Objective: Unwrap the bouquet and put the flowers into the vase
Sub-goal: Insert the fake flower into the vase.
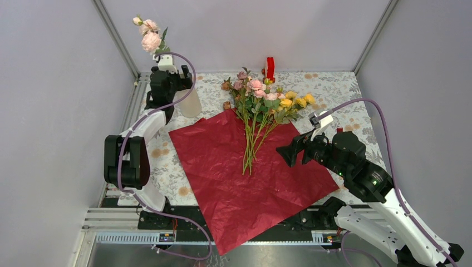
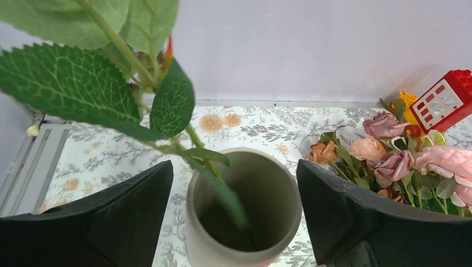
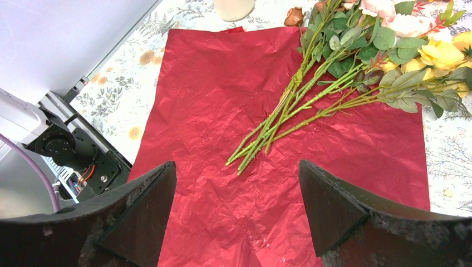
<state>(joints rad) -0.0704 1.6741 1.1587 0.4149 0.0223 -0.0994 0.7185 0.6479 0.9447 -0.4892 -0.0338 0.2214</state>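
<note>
While the left gripper [image 2: 235, 167] hangs right over the vase [image 1: 191, 104] in the far left corner, its two fingers are spread wide, one on each side of the rim, and they aren't pinching anything as far as I can see. One pink flower [image 1: 150, 40] stands in the vase, its stem running down inside and its big green leaves [image 2: 61, 83] filling the top left of the left wrist view. The rest of the flowers [image 1: 261, 100] lie in a loose bunch with their stems [image 1: 249, 147] on the dark red wrapping paper [image 1: 245, 178], which is spread out flat in the middle of the floral tablecloth [image 1: 334, 89]. The heads point toward the back wall and spill off the paper's far edge. The right gripper [image 3: 236, 167] hovers over the paper on the right side, jaws wide apart too, holding nothing, with the stem ends just ahead of it in its wrist view. There's also a small red block [image 1: 270, 68] standing by the back wall, just behind the blooms.
</note>
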